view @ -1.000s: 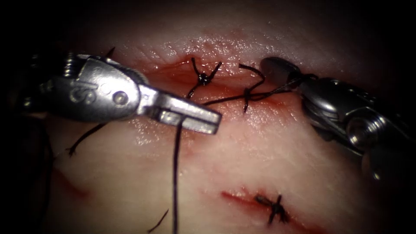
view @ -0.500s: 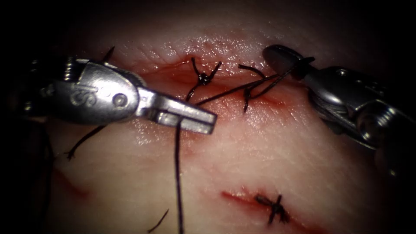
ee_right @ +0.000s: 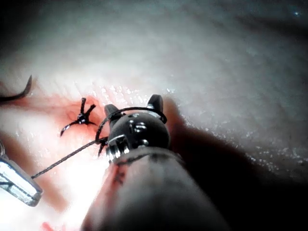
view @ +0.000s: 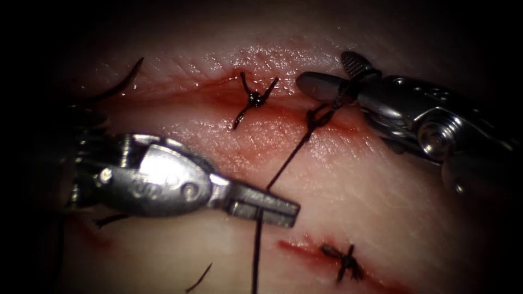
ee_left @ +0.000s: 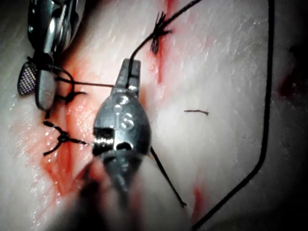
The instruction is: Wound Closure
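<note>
Endoscope view: dark thread runs taut from stitch to left tool.

A tied stitch sits across the cut; a second knotted stitch lies well below it, touching red fluid; left of that, a loose thread scrap.

On the tissue, the cut runs from nine toward three o'clock. A tied knot sits on it; at its three o'clock lies the right tool. The left tool lies at the knot's six o'clock, thread between them.
</note>
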Available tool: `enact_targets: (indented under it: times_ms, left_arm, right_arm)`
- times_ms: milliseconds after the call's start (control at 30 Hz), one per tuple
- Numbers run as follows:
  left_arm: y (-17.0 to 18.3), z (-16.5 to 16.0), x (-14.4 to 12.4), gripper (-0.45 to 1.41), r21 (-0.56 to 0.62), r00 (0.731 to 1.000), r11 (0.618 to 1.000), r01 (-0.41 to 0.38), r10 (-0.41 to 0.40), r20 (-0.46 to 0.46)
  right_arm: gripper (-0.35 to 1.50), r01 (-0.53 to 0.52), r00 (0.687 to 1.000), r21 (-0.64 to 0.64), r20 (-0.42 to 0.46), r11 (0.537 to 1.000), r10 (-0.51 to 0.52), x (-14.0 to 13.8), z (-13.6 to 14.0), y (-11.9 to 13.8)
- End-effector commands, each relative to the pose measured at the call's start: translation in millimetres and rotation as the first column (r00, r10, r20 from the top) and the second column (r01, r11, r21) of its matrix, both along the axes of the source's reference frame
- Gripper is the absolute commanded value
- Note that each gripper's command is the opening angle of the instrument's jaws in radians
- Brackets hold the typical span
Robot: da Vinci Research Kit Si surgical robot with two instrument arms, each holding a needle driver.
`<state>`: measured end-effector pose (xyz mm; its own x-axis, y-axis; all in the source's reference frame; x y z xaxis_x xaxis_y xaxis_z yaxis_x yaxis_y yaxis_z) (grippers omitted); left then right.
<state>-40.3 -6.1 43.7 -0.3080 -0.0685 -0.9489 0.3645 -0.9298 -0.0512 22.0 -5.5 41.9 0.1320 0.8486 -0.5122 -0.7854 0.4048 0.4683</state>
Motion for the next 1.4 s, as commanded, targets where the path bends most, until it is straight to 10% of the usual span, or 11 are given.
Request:
enact_targets:
  times_ms: [33,67,100,333,433,800,1000,1400]
  left_arm:
    - [0.2,0.5,-0.7,-0.45,0.0,1.0,1.0,0.0,0.0,0.003]
    - [0.3,0.4,-0.7,-0.45,0.001,1.0,1.0,0.001,-0.001,0.003]
    - [0.4,0.2,-0.8,-0.45,0.003,1.0,1.0,0.002,-0.002,0.004]
    - [0.2,-0.2,-0.8,-0.45,0.004,1.0,1.0,0.001,-0.001,0.005]
    - [0.2,-0.2,-0.8,-0.45,0.004,1.0,1.0,0.0,0.0,0.005]
    - [0.2,-0.3,-0.9,-0.45,0.006,1.0,1.0,-0.004,0.004,0.006]
    - [0.1,-0.3,-0.9,-0.45,0.006,1.0,1.0,-0.008,0.008,0.002]
    - [-0.1,-0.5,-0.8,-0.45,0.007,1.0,1.0,-0.012,0.012,0.005]
  right_arm:
    - [0.52,0.015,1.0,0.01,0.0,1.0,-0.015,1.0,0.3,0.2]
    - [0.44,0.021,1.0,0.018,0.005,1.0,-0.021,1.0,0.3,0.1]
    - [-0.03,0.038,0.999,0.03,0.008,0.999,-0.038,1.1,0.7,-0.2]
    - [-0.33,0.122,0.989,0.08,0.079,0.989,-0.128,1.4,3.0,-1.4]
    - [-0.3,0.143,0.984,0.085,0.094,0.986,-0.151,1.5,3.5,-1.7]
    - [0.78,0.198,0.973,0.069,0.105,0.978,-0.204,2.0,3.5,-1.3]
    - [0.81,0.203,0.973,0.055,0.103,0.978,-0.208,2.1,3.0,-0.9]
    - [0.22,0.211,0.969,0.061,0.119,0.976,-0.217,2.3,4.3,-1.1]
